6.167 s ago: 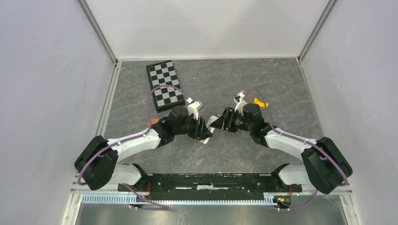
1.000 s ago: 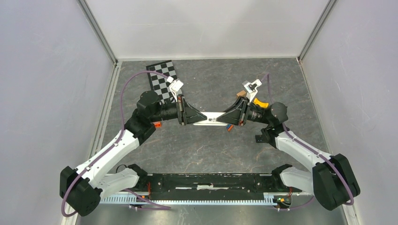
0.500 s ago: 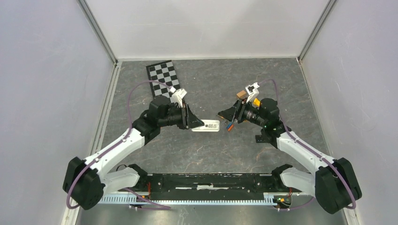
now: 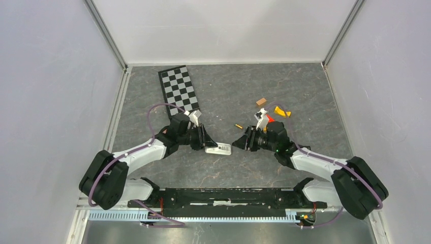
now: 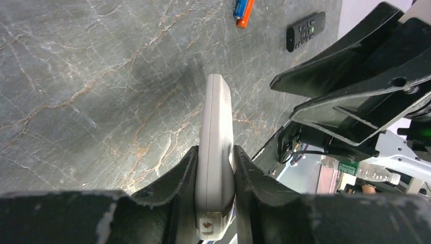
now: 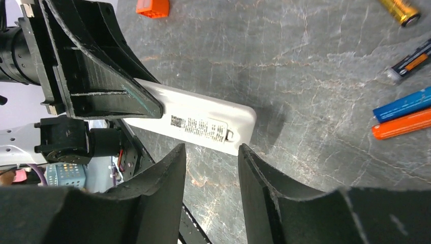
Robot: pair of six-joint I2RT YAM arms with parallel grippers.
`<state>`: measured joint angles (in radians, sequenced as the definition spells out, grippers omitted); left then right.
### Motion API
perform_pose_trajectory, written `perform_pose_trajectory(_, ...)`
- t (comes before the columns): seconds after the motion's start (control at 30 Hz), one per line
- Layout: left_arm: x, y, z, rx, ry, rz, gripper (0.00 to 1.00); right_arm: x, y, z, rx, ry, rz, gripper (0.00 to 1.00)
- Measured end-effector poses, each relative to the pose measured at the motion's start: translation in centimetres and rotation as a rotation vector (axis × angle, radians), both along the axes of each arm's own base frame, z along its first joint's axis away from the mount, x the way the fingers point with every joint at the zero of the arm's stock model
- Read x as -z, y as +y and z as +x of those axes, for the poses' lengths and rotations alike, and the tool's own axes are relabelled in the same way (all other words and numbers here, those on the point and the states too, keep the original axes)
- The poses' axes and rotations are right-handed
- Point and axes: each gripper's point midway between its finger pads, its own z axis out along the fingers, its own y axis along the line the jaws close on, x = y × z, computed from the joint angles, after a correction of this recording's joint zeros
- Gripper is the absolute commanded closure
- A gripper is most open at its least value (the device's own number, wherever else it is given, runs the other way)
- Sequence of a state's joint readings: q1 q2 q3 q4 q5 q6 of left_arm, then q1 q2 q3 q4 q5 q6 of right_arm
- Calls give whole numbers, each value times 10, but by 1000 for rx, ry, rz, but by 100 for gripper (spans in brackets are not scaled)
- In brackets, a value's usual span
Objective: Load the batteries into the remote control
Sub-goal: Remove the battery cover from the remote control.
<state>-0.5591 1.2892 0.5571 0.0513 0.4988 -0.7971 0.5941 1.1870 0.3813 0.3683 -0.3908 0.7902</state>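
Note:
The white remote control (image 4: 219,149) is held edge-on between my left gripper's (image 5: 215,152) fingers, which are shut on one end of it. Its free end, label side showing (image 6: 203,122), points at my right gripper (image 6: 212,162). That gripper is open and empty, with its tips just short of the remote's end. A blue battery (image 6: 404,105) and an orange battery (image 6: 404,126) lie side by side on the table. A gold battery (image 4: 238,126) lies apart from them, and a black and orange one (image 6: 411,63) lies between.
A checkerboard (image 4: 179,91) lies at the back left. A wooden block (image 4: 262,101), a yellow block (image 4: 282,112) and a red block (image 4: 269,119) sit behind my right arm. A small black remote (image 5: 305,31) and an orange block (image 6: 152,6) also lie on the table.
One second ago both grippers held the remote in the air. My right gripper has let go of it, and both arms have drawn back toward the near edge, the left one carrying the remote.

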Motion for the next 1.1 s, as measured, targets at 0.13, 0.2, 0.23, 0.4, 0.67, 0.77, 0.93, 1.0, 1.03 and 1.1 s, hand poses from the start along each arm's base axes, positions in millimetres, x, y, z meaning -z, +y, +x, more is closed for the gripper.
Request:
perform_pose_trajectory(0.13,11,3,0,-18,28,3,98,12,9,-6,-13,55,22,48)
perform_pose_trajectory(0.2,18,4,-3,-21,50,13,98,16,13,-10,-22,76,40,53)
perform_pose_trajectory(0.23,20,4,-4,-24,60,11,98,18,16,-12,-26,87,48,55)
perform_pose_trajectory(0.4,20,3,0,-31,60,-1,98,27,24,-15,-35,123,60,57)
perform_pose_trajectory(0.67,20,5,3,-44,66,-10,98,38,32,-13,-39,143,43,55)
perform_pose_trajectory(0.77,20,6,4,-45,71,-13,98,40,34,-11,-38,144,40,55)
perform_pose_trajectory(0.93,22,6,3,-42,81,-16,98,45,36,-9,-37,149,33,56)
perform_pose_trajectory(1.0,22,6,3,-37,84,-20,98,47,37,-6,-30,149,28,55)
perform_pose_trajectory(1.03,22,6,3,-36,85,-21,98,48,38,-5,-27,148,25,55)
perform_pose_trajectory(1.1,22,6,3,-36,88,-23,98,48,38,-4,-25,147,25,53)
